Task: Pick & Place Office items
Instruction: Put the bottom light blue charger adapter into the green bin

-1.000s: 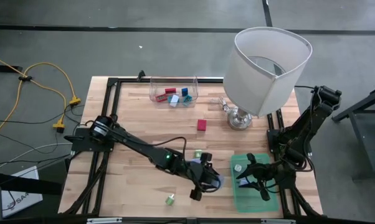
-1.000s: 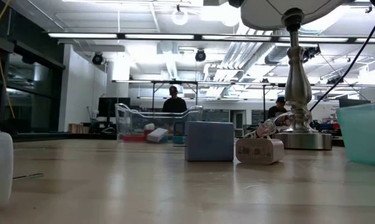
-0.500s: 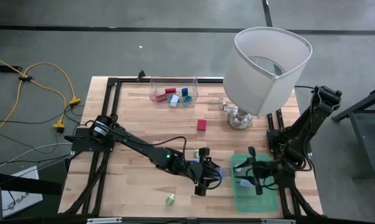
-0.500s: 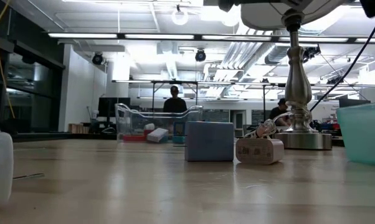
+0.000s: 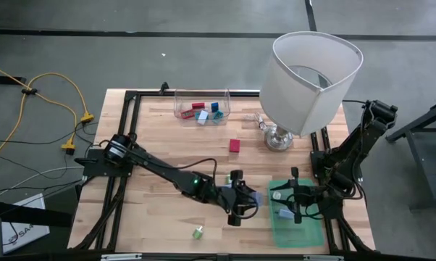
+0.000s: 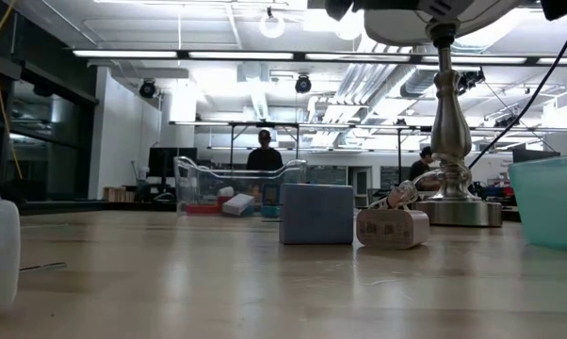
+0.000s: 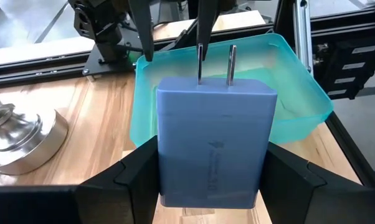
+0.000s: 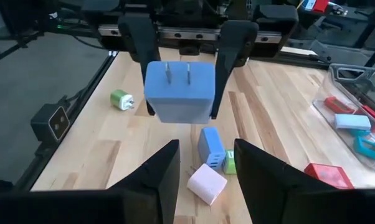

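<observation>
Left gripper (image 5: 241,205) clamped on a blue plug-in charger (image 7: 210,149), prongs forward, held clear of the table just beside the teal bin (image 5: 298,226), on the side away from the table's right edge. Right gripper (image 5: 289,204) over that bin's near rim, facing the charger; fingers (image 8: 151,174) parted with nothing between them. Around the teal bin: lamp (image 5: 312,76) with broad white shade and metal base (image 5: 278,138) behind it; red block (image 5: 235,146) farther out, towards the clear tray (image 5: 203,106); blue block (image 8: 211,146), pink-white block (image 8: 207,183) and a small green piece (image 8: 230,162) lying close together on the wood near the held charger; green-and-white plug piece (image 5: 198,233) alone near the front edge. Clear tray at the back edge, well apart from the bin, holding red, blue and light blue pieces. Obstruction: lamp shade covering the back right of the table in the high view; left arm lying across the table's middle. Low view: blue block (image 6: 316,214) and a pale adapter (image 6: 393,227) touching or nearly so, lamp stem (image 6: 448,113) behind, bin wall (image 6: 550,200) cut off at the frame edge, both grippers barely showing at the top. Contents of the teal bin hard to make out beneath the right gripper. Two persons far off in the room, indistinct.
</observation>
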Available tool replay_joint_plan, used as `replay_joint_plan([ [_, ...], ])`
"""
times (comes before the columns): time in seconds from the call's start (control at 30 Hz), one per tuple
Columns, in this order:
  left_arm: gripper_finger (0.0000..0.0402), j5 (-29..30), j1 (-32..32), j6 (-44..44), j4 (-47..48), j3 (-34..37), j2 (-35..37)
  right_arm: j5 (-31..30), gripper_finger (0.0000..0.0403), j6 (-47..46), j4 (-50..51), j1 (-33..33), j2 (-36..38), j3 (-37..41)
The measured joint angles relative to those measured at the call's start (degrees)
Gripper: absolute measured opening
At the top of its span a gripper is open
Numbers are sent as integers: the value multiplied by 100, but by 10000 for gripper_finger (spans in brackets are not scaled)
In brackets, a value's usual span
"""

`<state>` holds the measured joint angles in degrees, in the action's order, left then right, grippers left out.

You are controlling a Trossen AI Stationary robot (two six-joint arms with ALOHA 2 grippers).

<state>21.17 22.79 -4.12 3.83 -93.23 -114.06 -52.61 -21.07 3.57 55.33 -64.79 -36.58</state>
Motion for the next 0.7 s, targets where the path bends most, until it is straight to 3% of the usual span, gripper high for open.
replay_joint_plan([
  [0.23, 211, 0, -23, 2, -2, 0, 0, -104, 169, -294, 0, -44, -1, 0],
  [0.47, 211, -2, -18, 2, -2, 0, 0, 266, 236, -322, -21, -320, -2, 0],
  [0.7, 211, 0, -19, -22, -2, 0, 2, 680, 275, -278, -411, -550, -4, 0],
])
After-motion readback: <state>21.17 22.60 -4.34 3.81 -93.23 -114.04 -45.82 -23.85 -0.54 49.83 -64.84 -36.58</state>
